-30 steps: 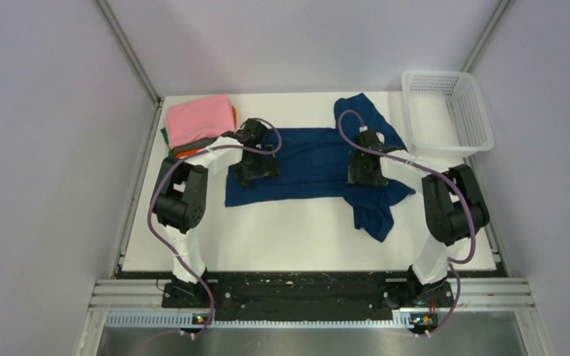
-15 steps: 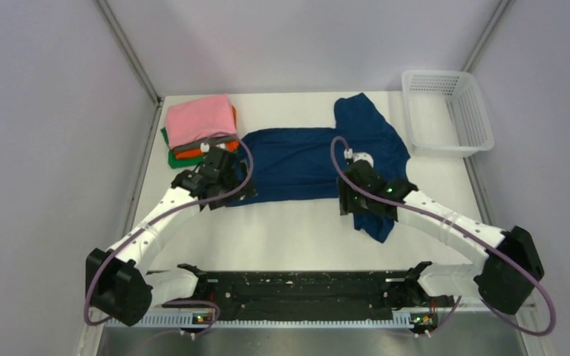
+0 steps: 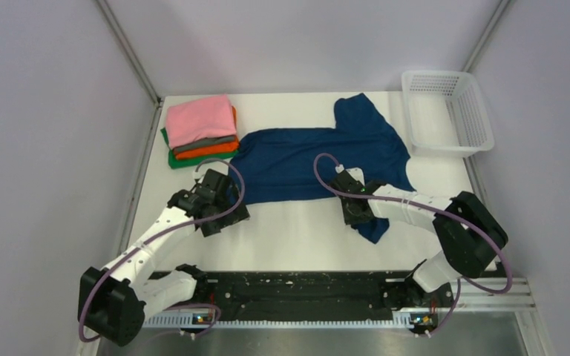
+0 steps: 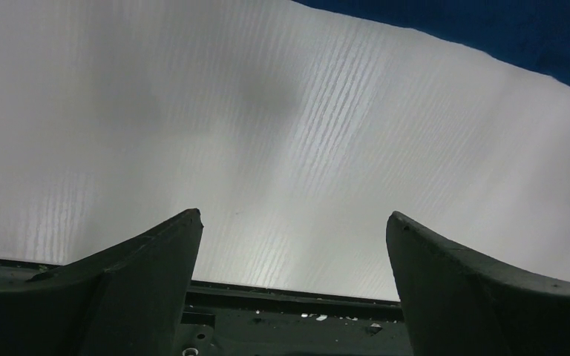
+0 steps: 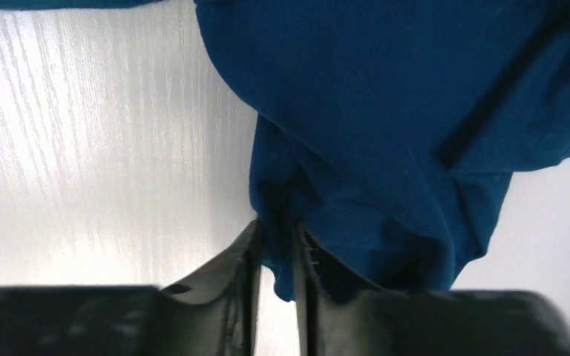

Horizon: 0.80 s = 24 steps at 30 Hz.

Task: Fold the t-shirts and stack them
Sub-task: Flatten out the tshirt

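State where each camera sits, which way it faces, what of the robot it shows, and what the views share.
Top external: above and behind the arms, looking down on the table; both arms show.
Left wrist: on the left arm, facing bare table past the open left gripper.
Right wrist: on the right arm, facing down at the right gripper, shut on the navy shirt.
Shared: all three show the navy shirt and the table.

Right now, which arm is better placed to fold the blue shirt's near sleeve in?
Right. The right fingers are closed on the near sleeve of the blue shirt, so that arm can probably carry the cloth over at once. The left fingers are spread open over bare table, touching no cloth.
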Available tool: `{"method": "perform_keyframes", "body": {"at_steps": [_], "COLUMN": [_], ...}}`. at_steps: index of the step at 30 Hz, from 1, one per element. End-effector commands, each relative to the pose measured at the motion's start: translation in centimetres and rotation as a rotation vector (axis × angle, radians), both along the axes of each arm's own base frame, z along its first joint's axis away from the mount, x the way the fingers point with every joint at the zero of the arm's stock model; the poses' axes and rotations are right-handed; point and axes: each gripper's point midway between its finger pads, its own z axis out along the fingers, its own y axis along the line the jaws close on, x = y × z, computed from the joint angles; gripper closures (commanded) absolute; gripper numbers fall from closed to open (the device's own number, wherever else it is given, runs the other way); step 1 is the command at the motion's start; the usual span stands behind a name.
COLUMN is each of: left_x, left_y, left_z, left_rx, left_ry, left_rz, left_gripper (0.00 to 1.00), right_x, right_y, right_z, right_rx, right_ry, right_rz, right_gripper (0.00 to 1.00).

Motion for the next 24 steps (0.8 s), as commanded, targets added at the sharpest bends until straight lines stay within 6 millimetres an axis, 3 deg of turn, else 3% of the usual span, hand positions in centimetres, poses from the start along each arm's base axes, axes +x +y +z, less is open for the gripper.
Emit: {"method": "perform_keyframes", "body": {"at_steps": [1, 5, 8, 10, 15, 21, 24], "left_x": [1.2, 1.6, 1.6, 1.5, 1.3, 1.2, 1.0], "left_y": [0.6, 0.7, 0.7, 0.7, 0.8, 0.8, 1.4], "left_z": [2.5, 3.2, 3.1, 2.9, 2.4, 1.8, 1.3], "left_rx": [0.027, 0.033, 0.032, 0.032, 0.040, 0.051, 0.078], "left_ry": [-0.071, -0.089, -0.080, -0.072, -0.057, -0.027, -0.010], "left_rz": [0.027, 0.031, 0.032, 0.037, 0.045, 0.042, 0.063], "left_gripper": [0.01, 0.01, 0.01, 0.01, 0.01, 0.01, 0.01], "right_x": [-2.1, -3.6, -5.6, -7.4, -10.6, -9.1, -8.6], "right_y": [-2.0, 0.0, 2.2, 2.5, 2.2, 2.9, 2.8], "right_z": [-1.3, 1.8, 4.6, 5.3, 4.5, 7.2, 7.6], "right_rx": [-0.065, 0.073, 0.242, 0.292, 0.323, 0.387, 0.397], "right_ry": [0.054, 0.091, 0.145, 0.206, 0.333, 0.206, 0.168], "right_rz": [-0.043, 0.000, 0.033, 0.042, 0.111, 0.148, 0.120], "right_gripper": [0.85, 0.94, 0.91, 0.87, 0.59, 0.29, 0.25]}}
